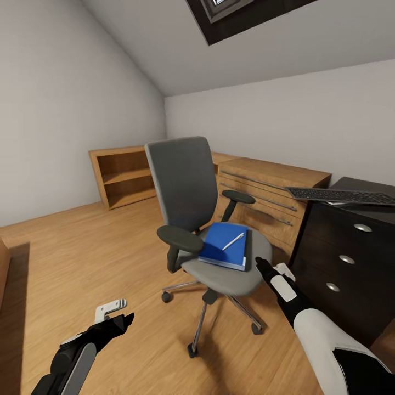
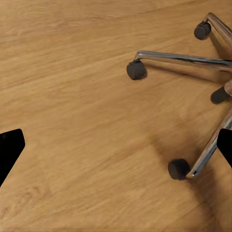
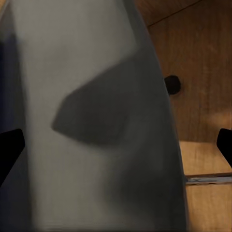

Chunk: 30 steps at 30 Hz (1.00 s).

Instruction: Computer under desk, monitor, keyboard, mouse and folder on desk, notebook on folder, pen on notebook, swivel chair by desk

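Head view: the swivel chair point(image 1: 211, 230) stands mid-floor on the wooden floor point(image 1: 82, 258), its back toward the far wall. The folder point(image 1: 222, 247) lies flat on the grey seat, around the seat's middle, and the pen point(image 1: 233, 241) lies diagonally on top of the folder. No notebook can be made out between them; it may be hidden. The desk point(image 1: 351, 263) is at the right, showing its dark drawer unit with round knobs, and the keyboard point(image 1: 340, 195) lies on its top, overhanging the near-left edge. A light wooden drawer chest point(image 1: 274, 192) stands behind the chair, an open wooden shelf unit point(image 1: 123, 173) against the far-left wall.

The right claw point(image 1: 269, 270) hovers just beside the seat's right edge, near the folder but apart from it. In the right wrist view its dark fingertips point(image 3: 10, 147) sit far apart at the frame edges: jaws wide, holding nothing, the grey seat close ahead.

The left claw point(image 1: 123, 318) hangs low over the floor at near left. The left wrist view shows its fingertips point(image 2: 9, 147) likewise wide apart and empty, above bare floor, with the chair's chrome legs and black casters nearby.
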Motion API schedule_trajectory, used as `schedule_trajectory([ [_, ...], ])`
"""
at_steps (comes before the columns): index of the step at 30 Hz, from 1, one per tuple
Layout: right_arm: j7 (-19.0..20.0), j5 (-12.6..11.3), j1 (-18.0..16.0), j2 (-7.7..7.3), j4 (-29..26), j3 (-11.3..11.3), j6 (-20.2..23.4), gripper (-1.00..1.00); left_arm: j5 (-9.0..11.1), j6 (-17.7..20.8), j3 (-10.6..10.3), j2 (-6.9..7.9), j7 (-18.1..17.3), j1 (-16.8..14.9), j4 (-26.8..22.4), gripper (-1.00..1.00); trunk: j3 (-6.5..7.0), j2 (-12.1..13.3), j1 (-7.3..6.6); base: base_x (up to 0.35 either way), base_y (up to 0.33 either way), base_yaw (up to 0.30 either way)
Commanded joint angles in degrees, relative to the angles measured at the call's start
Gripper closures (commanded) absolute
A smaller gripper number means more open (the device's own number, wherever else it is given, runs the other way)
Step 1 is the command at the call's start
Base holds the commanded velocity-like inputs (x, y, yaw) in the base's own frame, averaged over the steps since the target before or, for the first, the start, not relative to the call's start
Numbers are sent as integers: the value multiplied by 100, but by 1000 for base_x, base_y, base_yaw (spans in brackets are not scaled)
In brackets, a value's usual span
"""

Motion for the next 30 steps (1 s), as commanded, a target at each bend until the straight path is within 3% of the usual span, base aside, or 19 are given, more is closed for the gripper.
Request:
schedule_trajectory([
  [1, -37, -79, 4, 2, 1, 9, 22, -100, 61, 21, -2, 1, 47, -3, -8, -100, -7, -2, -1, -12, 0, 0],
  [7, -41, -79, 4, 2, 1, 8, 22, -100, 61, 21, -1, -1, 47, -3, -8, -100, -7, -2, -1, -5, 0, 0],
  [18, -45, -79, 4, -7, 1, 8, 25, -100, 63, 21, -9, -1, 47, -3, -8, -100, -7, -2, -1, -228, 0, 0],
  [30, 38, -79, 4, -1, 1, 13, 24, -100, 67, 21, -7, -1, 47, -3, -8, -100, -7, -2, -1, -19, 0, 0],
])
